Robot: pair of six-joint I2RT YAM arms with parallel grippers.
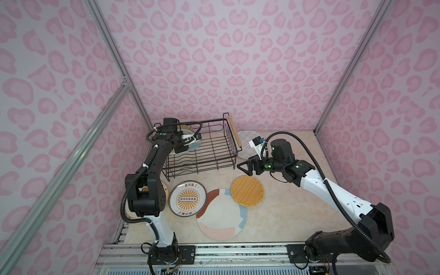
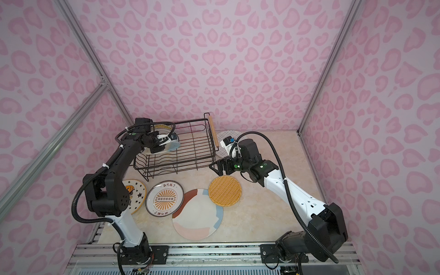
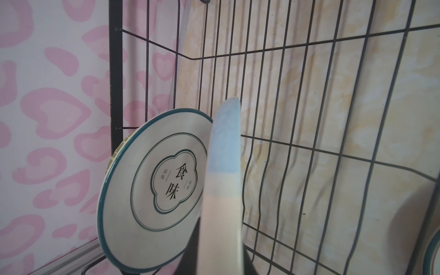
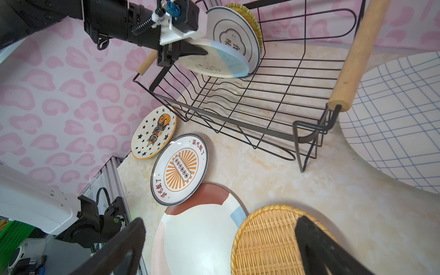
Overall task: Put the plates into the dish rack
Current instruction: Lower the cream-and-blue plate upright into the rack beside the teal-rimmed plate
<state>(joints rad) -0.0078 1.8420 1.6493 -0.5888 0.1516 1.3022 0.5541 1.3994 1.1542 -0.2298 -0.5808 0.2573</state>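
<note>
Right fingers (image 4: 314, 240) sit closest to the wrist lens. They are spread wide with nothing between them, hovering over the far rim of the orange weave plate (image 1: 247, 190).

Left fingers (image 4: 190, 50) are clamped on the rim of the blue-cream plate (image 4: 223, 62). That plate is inside the dish rack (image 1: 235, 131) at its left end, tilted, with its lower edge down near the floor wires (contact with the wires not clear). Just behind it the flower-outline plate (image 3: 152, 185) stands on edge. The yellow-green weave plate (image 4: 240, 9) stands behind that, nearest the rack's back long side.

Rack position: far left corner of the surface (image 1: 285, 202).

Plates lying flat on the surface:
- Grid plate (image 1: 245, 140): at the far edge, just beyond the rack's right wooden handle, partly hidden by the right arm.
- Orange weave plate: in front of the rack's right end, overlapping the rim of the pastel-patch plate (image 1: 221, 214).
- Pastel-patch plate: toward the near edge, about mid-width.
- Sunburst plate (image 1: 188, 200): left of the pastel-patch plate, their rims meeting.
- Star plate (image 2: 135, 192): just beside the sunburst plate, by the left edge, half covered by the left arm in both top views.
</note>
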